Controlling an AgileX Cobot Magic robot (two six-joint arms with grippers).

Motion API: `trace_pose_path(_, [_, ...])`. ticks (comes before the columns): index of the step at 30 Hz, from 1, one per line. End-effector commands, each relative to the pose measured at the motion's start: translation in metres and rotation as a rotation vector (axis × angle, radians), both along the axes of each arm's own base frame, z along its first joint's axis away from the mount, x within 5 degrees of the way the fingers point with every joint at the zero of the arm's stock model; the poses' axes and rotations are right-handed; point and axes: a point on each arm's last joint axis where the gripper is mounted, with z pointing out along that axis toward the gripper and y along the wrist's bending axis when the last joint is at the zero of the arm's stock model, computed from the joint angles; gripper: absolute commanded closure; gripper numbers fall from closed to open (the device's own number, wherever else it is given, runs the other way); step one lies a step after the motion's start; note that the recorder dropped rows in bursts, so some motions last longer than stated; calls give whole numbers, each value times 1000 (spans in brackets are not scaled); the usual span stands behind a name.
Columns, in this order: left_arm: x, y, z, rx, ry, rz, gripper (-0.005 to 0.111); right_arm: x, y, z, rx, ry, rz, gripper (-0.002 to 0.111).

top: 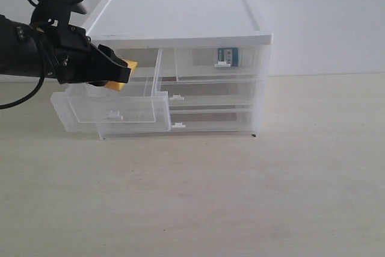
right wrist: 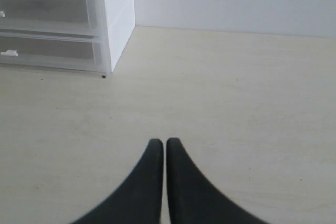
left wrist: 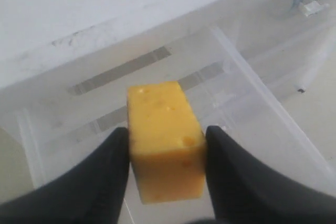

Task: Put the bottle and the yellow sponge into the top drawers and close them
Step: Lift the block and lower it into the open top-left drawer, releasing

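While my left pincer (top: pixel 122 71) is clamped on the yellow sponge (left wrist: pixel 164 140), the open top drawer (top: pixel 111 112) lies just below it, so I judge I must only lower. The bottle (top: pixel 227 56) sits in the shut drawer (top: pixel 198 69) beside it; my right pincer (right wrist: pixel 165 145) is pressed together.

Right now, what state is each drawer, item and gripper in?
top left drawer: pulled open.
top right drawer: closed.
bottle: inside the closed top right drawer.
yellow sponge: held above the open top left drawer.
left gripper: shut on the yellow sponge.
right gripper: shut, empty, over the table.
two full-width drawers: closed.
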Motion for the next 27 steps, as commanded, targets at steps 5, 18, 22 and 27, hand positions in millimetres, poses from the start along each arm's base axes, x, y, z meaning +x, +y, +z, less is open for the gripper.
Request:
trace_pose_path(5, [2,1,4,-25,-14,25,103,0,0,1,5,-15,2,108])
trace_pose_path(18, [9,-1,-12,-8,20,31,85,0,0,1,5,-15,2,108])
trace_pose_path(22, [9,-1,-12,-8,20,31,61,0,0,1,5,-15,2,108])
trace_pose_path(27, [9,-1,-12,-9,23,31,49,0,0,1,5,-15,2,108])
